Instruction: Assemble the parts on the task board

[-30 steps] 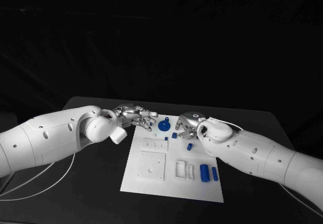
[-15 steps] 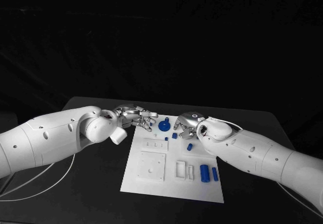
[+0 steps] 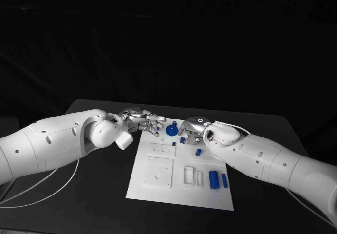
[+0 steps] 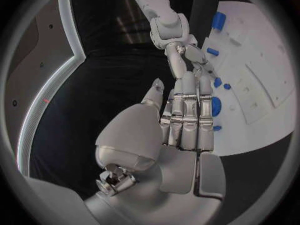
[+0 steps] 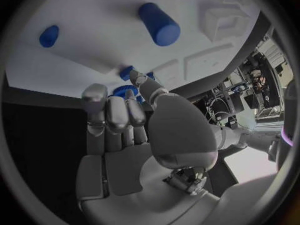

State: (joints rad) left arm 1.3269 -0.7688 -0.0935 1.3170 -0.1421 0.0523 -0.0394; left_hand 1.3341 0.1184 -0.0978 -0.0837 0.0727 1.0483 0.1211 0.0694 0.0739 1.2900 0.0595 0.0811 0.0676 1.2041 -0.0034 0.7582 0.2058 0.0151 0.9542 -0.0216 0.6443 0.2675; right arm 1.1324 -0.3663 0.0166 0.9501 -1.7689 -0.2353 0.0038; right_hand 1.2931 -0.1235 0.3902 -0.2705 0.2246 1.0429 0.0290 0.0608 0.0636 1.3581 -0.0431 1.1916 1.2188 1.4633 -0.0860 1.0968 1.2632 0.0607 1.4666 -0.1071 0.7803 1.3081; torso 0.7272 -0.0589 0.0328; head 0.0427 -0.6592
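Note:
The white task board [image 3: 163, 192] lies in the middle of the table. A round blue part [image 3: 172, 129] stands at its far end. My right hand [image 3: 191, 130] is right beside that part. In the right wrist view my right hand [image 5: 125, 120] has curled fingers and thumb close to a small blue block [image 5: 123, 91]; whether they grip it is unclear. My left hand [image 3: 144, 122] hovers at the board's far left corner. Its fingers [image 4: 187, 115] are straight and hold nothing, close to the round blue part [image 4: 216, 106].
Small blue parts [image 3: 182, 140] [image 3: 198, 152] lie on the board near my right hand. Two blue cylinders [image 3: 213, 178] [image 3: 224, 181] lie at the board's near right. White raised blocks [image 3: 159, 173] take up its near left. Black table surrounds the board.
My right hand has shifted left, closing in on the round blue part. My left hand and the parts on the board have stayed in place.

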